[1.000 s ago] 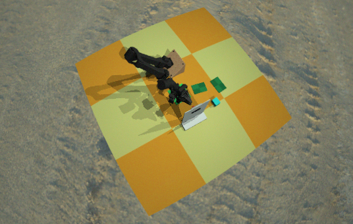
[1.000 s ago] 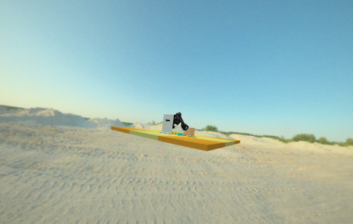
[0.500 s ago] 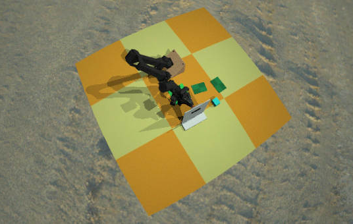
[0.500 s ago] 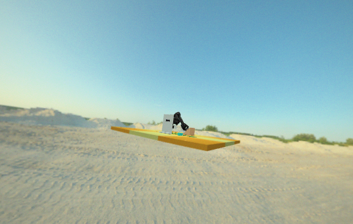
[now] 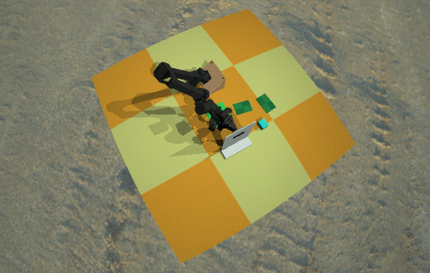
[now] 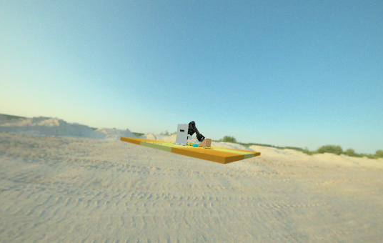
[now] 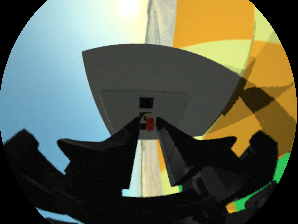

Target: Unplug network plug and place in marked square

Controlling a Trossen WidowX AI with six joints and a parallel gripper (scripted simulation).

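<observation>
The grey upright panel [image 5: 248, 130] [image 6: 181, 138] [image 7: 165, 65] stands on the table, and its near face fills the middle of the wrist view. The small plug [image 7: 149, 123], red and pale, sits in the lower of two openings in the wrist view. The other opening [image 7: 146, 102] is dark and empty. My gripper [image 5: 235, 129] [image 7: 148, 119] is partly open, with its fingertips close on both sides of the plug and a slight gap visible. Contact is hard to tell. The tab is not clear. The bright green marking [image 5: 221, 106] [image 7: 283, 171] lies on the table, partly hidden under my arm.
Two dark green patches [image 5: 242, 107] [image 5: 265, 103] lie beside the arm. A cyan cube [image 5: 262, 124] [image 6: 195, 145] is near the panel's end. A brown block [image 5: 214, 80] [image 6: 207, 143] stands by the arm's base. The panel has a pale foot [image 5: 237, 148] on its far side.
</observation>
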